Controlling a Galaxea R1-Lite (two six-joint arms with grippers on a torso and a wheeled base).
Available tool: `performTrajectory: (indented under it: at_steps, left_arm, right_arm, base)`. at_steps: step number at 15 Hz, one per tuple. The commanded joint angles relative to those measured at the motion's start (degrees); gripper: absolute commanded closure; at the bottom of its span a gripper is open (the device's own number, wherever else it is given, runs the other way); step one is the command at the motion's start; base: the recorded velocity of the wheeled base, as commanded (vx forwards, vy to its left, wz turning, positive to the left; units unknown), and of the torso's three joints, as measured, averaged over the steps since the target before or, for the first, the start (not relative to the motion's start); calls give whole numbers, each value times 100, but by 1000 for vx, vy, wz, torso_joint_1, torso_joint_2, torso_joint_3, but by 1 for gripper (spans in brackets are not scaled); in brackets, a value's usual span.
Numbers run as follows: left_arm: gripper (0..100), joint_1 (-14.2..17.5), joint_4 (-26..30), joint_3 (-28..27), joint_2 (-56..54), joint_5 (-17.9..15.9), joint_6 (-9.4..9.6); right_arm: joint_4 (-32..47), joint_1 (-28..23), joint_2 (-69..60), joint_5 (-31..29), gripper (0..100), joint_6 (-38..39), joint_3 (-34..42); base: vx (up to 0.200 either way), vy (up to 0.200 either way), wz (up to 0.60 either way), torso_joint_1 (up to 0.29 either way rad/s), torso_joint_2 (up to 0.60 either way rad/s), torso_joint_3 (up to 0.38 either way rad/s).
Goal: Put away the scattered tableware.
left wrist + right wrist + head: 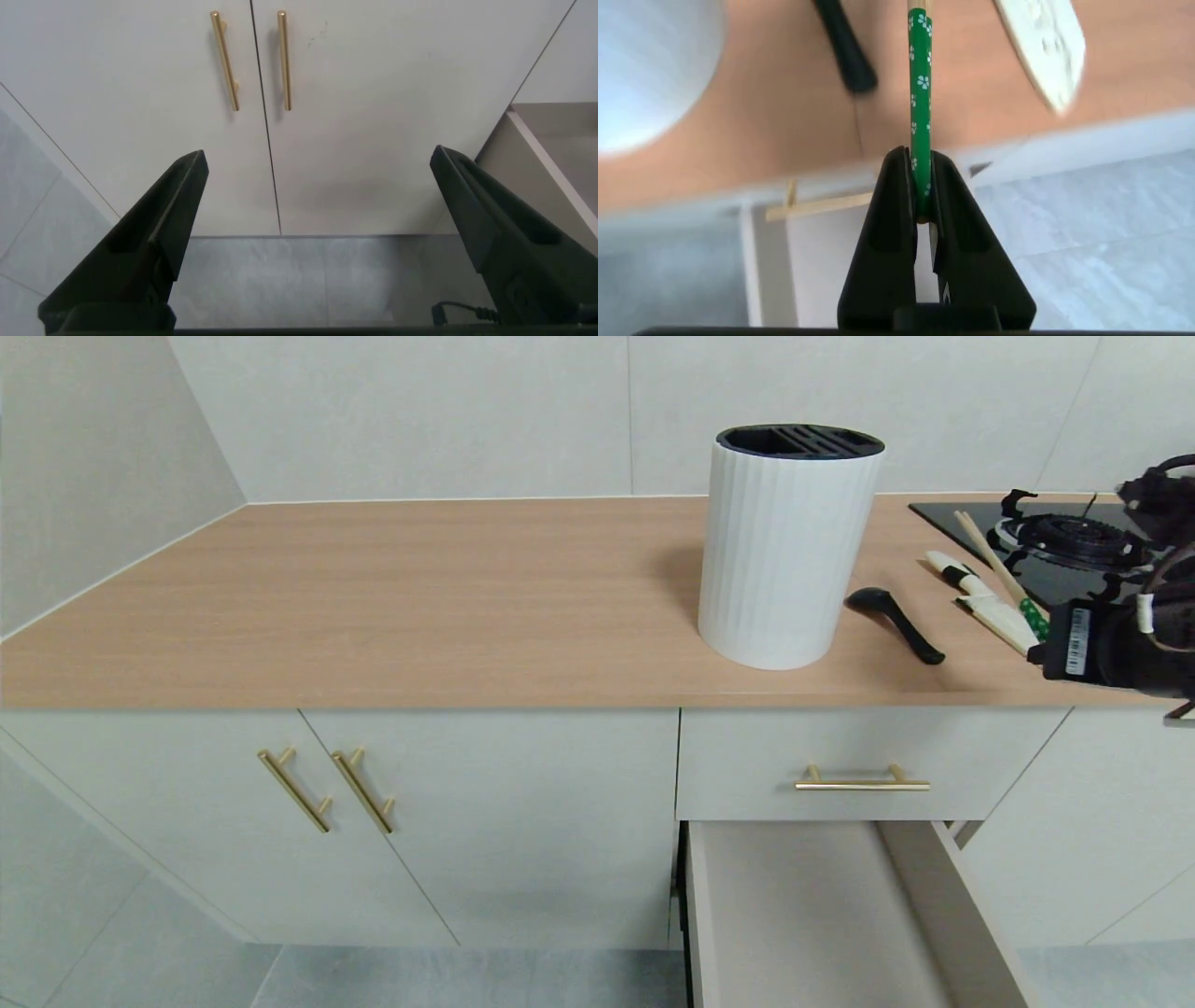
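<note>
My left end effector (318,157) hangs low before two cabinet doors (392,112), spread wide. One drawer (812,915) stands pulled out under the worktop (420,607). At the worktop's front edge, near its right corner, my right end effector (920,173) pinches one green-tipped chopstick (920,84). Farther in lie one black spoon (896,621) and, upright, one white ribbed holder (784,551).

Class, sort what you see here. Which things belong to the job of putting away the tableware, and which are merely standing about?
Part of the job:
- green-ended chopstick, held in the right gripper
- black spoon
- white utensil
- white slotted holder, a likely home for them
- open drawer, another likely home

Merely there:
- gas hob
- cupboard doors
</note>
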Motion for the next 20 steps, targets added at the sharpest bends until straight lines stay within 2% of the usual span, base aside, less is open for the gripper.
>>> performTrajectory:
  at_steps: [1,6,7,10,12,15,18,20]
  left_arm:
    - [0,0,-1,1,9,1,-1]
    - [0,0,-1,1,0,1,-1]
    - [0,0,-1,1,9,1,-1]
    - [0,0,-1,1,9,1,-1]
    - [0,0,-1,1,9,1,-1]
    - [0,0,-1,1,0,1,-1]
    - [0,0,-1,1,0,1,-1]
    - [0,0,-1,1,0,1,-1]
  right_arm:
    - [18,5,-1281,758,100,-14,681]
    - [528,23,-2221,1566,100,-453,1217]
    - [730,32,-2459,2111,100,-594,1323]
    - [1266,67,-2766,2709,100,-1121,1402]
    - [1556,331,-2828,3166,100,-1543,1604]
    - [1609,568,-2722,3166,100,-1710,1859]
    - [1688,902,-1870,3201,100,-1728,2272]
    - [1609,1016,-1465,3183,100,-2071,2562]
  base:
    - [0,0,0,0,0,0]
    - [0,0,0,0,0,0]
    - [0,0,0,0,0,0]
    - [0,0,0,0,0,0]
    - [0,0,0,0,0,0]
    - [0,0,0,0,0,0]
    - [0,0,0,0,0,0]
    - [0,0,0,0,0,0]
